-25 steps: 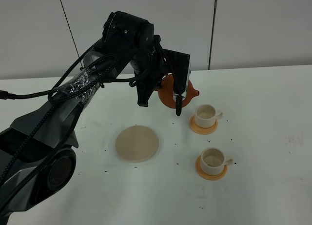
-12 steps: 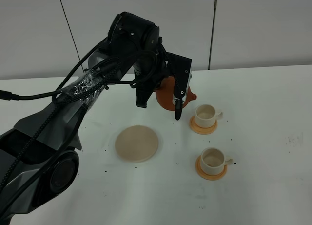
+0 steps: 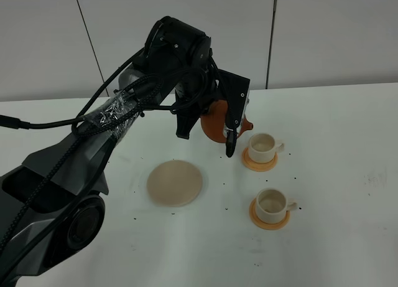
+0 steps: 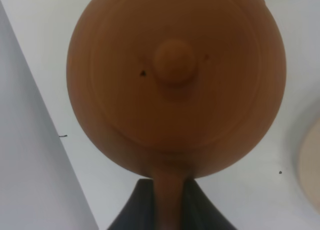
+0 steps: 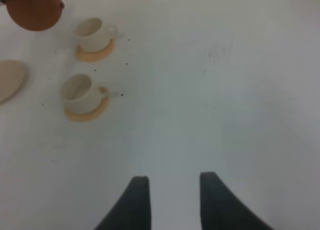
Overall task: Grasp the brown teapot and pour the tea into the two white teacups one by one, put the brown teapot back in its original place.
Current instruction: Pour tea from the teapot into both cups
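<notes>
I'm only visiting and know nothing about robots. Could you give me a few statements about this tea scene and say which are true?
1. The left gripper holds the round terracotta clay teapot by its handle. True.
2. The teapot rests on the round flat beige trivet. False: the trivet is bare.
3. The far cream-white cup and the near cream-white cup each stand on a tan-orange coaster. True.
4. The right gripper grips a cup. False: it is open and empty.

The teapot (image 3: 214, 122) (aloft) beside far teacup (image 3: 262, 147); trivet (image 3: 175, 182) left.
</notes>
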`<state>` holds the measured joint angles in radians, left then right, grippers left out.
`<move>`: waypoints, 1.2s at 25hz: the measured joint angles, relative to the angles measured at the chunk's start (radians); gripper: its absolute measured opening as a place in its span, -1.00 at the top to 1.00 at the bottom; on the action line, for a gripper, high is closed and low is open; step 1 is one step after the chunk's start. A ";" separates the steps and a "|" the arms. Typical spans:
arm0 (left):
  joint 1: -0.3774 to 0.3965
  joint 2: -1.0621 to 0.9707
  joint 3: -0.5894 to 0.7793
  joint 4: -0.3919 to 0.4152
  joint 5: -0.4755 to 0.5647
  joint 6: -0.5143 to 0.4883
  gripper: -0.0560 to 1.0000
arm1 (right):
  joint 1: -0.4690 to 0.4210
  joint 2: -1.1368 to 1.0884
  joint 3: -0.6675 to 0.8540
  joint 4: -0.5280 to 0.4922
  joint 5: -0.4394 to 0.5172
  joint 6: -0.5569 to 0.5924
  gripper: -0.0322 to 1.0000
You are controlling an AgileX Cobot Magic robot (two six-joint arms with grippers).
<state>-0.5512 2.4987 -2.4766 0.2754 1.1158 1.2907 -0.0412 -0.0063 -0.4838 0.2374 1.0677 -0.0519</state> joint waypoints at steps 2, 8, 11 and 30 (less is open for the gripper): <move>-0.003 0.000 0.000 0.001 0.000 0.000 0.57 | 0.000 0.000 0.000 0.000 0.000 0.000 0.47; -0.005 0.000 0.000 0.009 0.000 0.000 0.58 | 0.000 0.000 0.000 0.000 0.000 0.000 0.47; -0.005 0.000 0.000 0.017 0.000 -0.001 0.58 | 0.000 0.000 0.000 0.000 0.000 0.000 0.47; -0.023 0.000 0.000 0.066 -0.001 -0.011 0.58 | 0.000 0.000 0.000 0.000 0.000 0.000 0.47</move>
<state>-0.5742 2.4987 -2.4766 0.3412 1.1149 1.2794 -0.0412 -0.0063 -0.4838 0.2374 1.0677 -0.0519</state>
